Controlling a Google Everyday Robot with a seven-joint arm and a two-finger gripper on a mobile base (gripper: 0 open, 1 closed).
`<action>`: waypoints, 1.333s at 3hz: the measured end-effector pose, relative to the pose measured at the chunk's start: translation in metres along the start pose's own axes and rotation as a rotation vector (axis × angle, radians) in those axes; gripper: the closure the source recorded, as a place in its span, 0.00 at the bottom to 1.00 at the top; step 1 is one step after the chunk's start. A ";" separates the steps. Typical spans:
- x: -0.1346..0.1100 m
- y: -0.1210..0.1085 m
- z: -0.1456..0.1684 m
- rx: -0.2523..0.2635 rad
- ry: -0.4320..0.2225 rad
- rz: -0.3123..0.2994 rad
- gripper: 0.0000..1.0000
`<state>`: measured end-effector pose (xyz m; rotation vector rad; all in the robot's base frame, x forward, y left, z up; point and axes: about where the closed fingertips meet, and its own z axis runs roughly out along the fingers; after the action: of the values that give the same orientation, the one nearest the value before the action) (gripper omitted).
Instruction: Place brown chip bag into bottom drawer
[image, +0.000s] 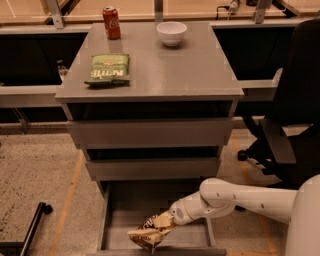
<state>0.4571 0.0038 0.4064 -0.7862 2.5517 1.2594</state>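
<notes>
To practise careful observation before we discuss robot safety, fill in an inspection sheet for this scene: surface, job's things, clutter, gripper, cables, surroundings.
Surface: grey cabinet top, flat, carrying three items.
Job's things: brown chip bag tilted over the front part of the open bottom drawer, its upper end at the gripper.
Clutter: green chip bag, red can and white bowl, all on the cabinet top.
Gripper: gripper low over the bottom drawer, shut on the brown chip bag.
Cables: a thin dark lead seems to lie on the far ledge; none by the drawer.
Surroundings: black office chair at right; speckled floor; black wheeled bar lower left.
</notes>
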 end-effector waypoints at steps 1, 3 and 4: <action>-0.003 -0.045 0.022 -0.037 -0.012 0.054 0.82; 0.007 -0.105 0.049 -0.077 -0.012 0.176 0.35; 0.008 -0.105 0.052 -0.079 -0.010 0.177 0.12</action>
<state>0.5037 -0.0111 0.3000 -0.5761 2.6263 1.4203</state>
